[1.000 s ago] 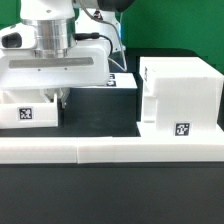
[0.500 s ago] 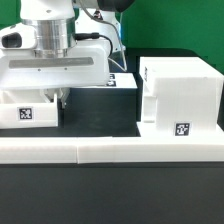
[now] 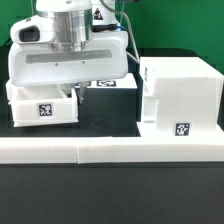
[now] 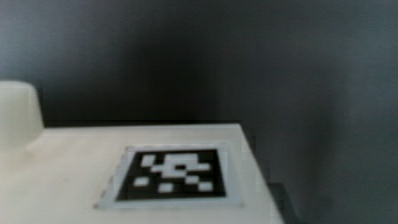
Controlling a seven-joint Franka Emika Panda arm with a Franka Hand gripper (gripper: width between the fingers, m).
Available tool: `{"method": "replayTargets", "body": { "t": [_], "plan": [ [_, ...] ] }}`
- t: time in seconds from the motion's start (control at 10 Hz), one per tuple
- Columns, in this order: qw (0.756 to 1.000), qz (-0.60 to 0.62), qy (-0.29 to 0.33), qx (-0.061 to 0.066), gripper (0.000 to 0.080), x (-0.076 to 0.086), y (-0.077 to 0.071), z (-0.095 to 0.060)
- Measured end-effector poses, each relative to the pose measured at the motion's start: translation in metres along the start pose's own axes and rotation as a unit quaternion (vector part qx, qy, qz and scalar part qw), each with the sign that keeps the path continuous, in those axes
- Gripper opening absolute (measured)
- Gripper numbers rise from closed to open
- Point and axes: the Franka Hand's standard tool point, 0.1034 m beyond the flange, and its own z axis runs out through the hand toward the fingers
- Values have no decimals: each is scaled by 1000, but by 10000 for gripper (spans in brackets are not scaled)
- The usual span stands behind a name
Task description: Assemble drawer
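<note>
The tall white drawer housing stands at the exterior view's right, with a square tag low on its front. A small white tray with a tag on its front sits at the left, close under the gripper's wide white body. My gripper reaches down at the tray's right end wall, and its jaws look closed on that wall. The fingertips are mostly hidden. The wrist view shows a white tagged surface and a rounded white part, but no fingers.
The long low white L-shaped bar runs across the front of the black table. A tagged white piece shows behind the gripper, mostly hidden. A gap of black table lies between the tray and the housing.
The gripper has moved toward the exterior view's right and slightly up. The tray has moved right with it, closer to the housing.
</note>
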Motion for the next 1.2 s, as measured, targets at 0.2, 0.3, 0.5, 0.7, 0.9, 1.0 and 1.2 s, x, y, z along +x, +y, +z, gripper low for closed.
{"method": "replayTargets", "body": {
  "t": [0.2, 0.3, 0.5, 0.7, 0.9, 1.0, 1.2],
  "plan": [
    [1000, -8, -2, 0, 42, -2, 2, 3],
    [999, -40, -3, -1, 42, -2, 2, 3],
    [992, -129, -3, -8, 42, -3, 5, 7],
    [979, -203, -5, -15, 42, 9, -2, 4],
    [960, -280, -10, -22, 42, 21, -8, 3],
    [956, -292, -7, -24, 42, 23, -9, 2],
    [936, -351, -11, -26, 42, 22, -6, 3]
  ]
}}
